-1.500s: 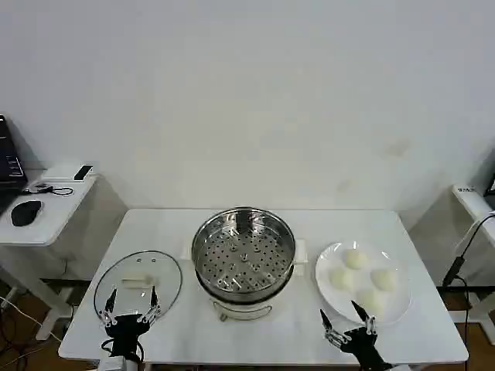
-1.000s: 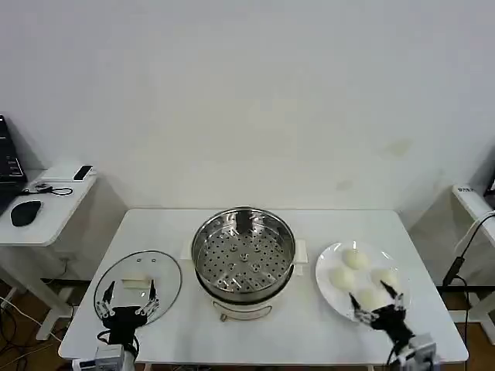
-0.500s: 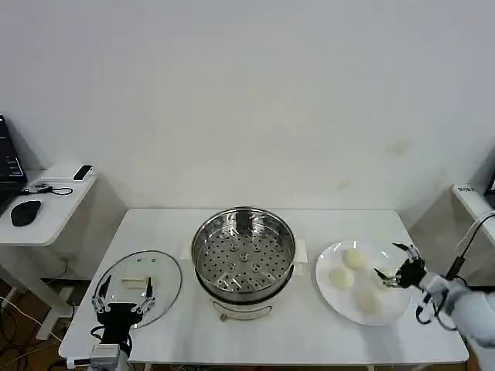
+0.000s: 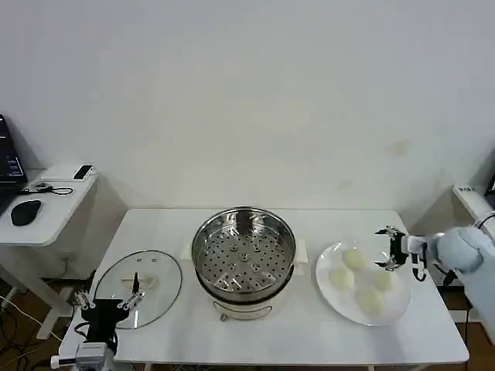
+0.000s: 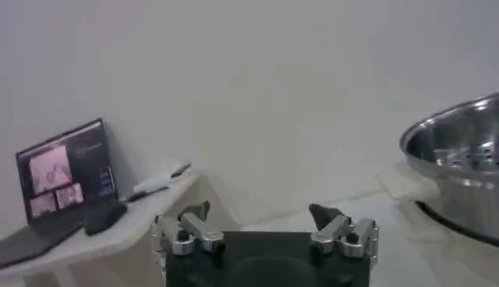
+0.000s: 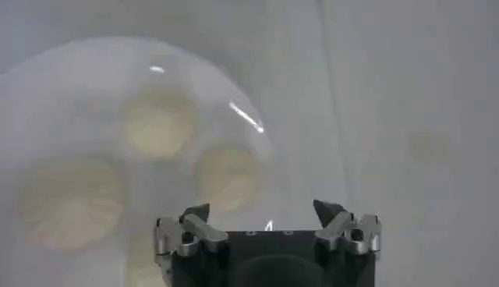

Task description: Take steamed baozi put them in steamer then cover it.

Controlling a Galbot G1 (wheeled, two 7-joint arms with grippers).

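The steamer (image 4: 244, 251), a shiny steel pot with a perforated tray, stands empty at the table's middle. The cover (image 4: 139, 284), a glass lid with a white handle, lies flat to its left. Several steamed baozi (image 4: 341, 277) rest on a white plate (image 4: 332, 299) to its right. My right gripper (image 4: 393, 249) hangs open above the plate's far right side, over the baozi (image 6: 226, 175); its own jaws (image 6: 261, 209) hold nothing. My left gripper (image 4: 108, 301) is open at the lid's near edge, empty (image 5: 259, 214), with the steamer (image 5: 460, 156) off to one side.
A side table (image 4: 46, 212) to the left carries a mouse (image 4: 25, 212) and a laptop (image 5: 62, 168). Another white table edge (image 4: 472, 201) and a cable (image 4: 460, 259) sit at the far right. Bare tabletop (image 4: 255, 328) lies in front of the steamer.
My right gripper moved from the table's front edge right and back to above the plate's far side. My left gripper rose a little at the lid's near edge.
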